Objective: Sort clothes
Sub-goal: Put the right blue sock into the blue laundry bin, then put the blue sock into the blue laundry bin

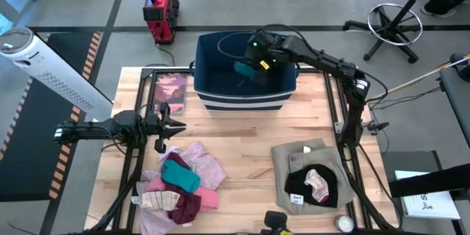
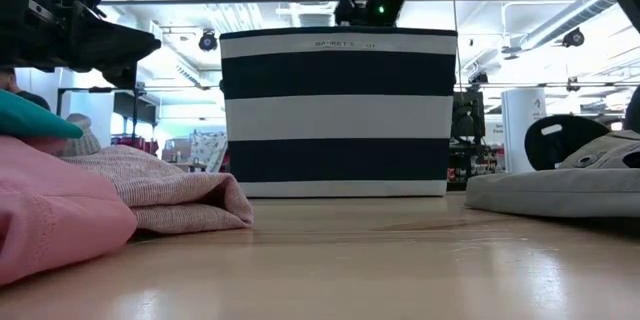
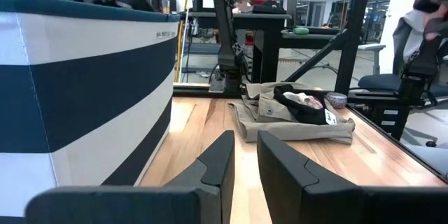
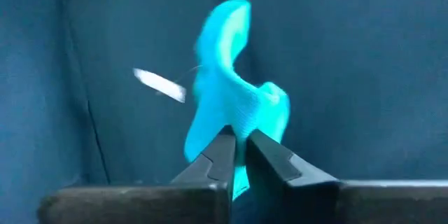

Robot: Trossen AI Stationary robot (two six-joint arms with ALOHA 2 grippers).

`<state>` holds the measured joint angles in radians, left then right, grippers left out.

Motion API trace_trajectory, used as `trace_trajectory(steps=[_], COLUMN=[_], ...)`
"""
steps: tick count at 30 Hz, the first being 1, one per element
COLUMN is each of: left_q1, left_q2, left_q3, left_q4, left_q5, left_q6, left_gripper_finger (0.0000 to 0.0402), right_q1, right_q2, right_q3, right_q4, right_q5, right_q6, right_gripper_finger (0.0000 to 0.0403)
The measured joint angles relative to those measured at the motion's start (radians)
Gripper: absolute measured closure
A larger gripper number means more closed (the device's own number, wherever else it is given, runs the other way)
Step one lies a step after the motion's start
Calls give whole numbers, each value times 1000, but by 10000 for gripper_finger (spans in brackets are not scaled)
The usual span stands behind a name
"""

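Observation:
My right gripper (image 1: 255,60) reaches over the navy white-striped bin (image 1: 220,95) at the table's far side and is shut on a small teal piece (image 4: 231,91), which hangs inside the bin's walls. My left gripper (image 1: 176,121) hovers empty, open by a narrow gap (image 3: 245,161), just beyond the left pile (image 1: 180,183) of pale pink, teal, maroon and striped clothes. At the right a khaki-grey garment (image 1: 305,158) lies flat, with a black piece (image 1: 327,191) and a striped piece (image 1: 317,182) on top. My right gripper pinches the teal piece by one end (image 4: 241,134) between its two fingers, coming from above and pointing down into the bin. The piece hangs below the fingers, slack and bent, with a white tag (image 4: 159,84) at its side; it shows no contact with the bin's floor.
A flat pink-covered book (image 1: 170,89) lies left of the bin. Bare wood (image 1: 250,161) stretches between the two clothes piles. A small white object (image 1: 344,223) sits at the near right corner. A white tower (image 1: 44,66) stands beyond the table's left edge.

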<state>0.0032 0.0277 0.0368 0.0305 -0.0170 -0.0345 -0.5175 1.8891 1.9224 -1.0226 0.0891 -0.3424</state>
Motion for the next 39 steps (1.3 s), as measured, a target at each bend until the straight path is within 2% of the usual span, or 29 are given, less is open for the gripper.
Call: trace_trajectory(steps=[7,11,15,21,25,32,39], left_q1=[0,0,0,0,0,0,0], left_q2=[0,0,0,0,0,0,10], left_q3=[0,0,0,0,0,0,0], left_q4=[0,0,0,0,0,0,2], left_q5=[0,0,0,0,1,1,32], left_q6=[0,0,0,0,-1,-12,-19], left_gripper_finger=[351,351,351,351,351,351,351], right_q1=[31,72,146,292,402,578,767], right_q2=[-11,-77,-173,-328,-410,-532,-619], right_q3=[45,106,111,56,-25,-240,-494], right_q4=[-115,-187,-225,-274,-289,-306,-294], right_q5=[41,42,41,39,36,13,-22], right_q6=[3,-1,-18,57,171,392,662], right_gripper_finger=[265,205,170,162,170,185,176])
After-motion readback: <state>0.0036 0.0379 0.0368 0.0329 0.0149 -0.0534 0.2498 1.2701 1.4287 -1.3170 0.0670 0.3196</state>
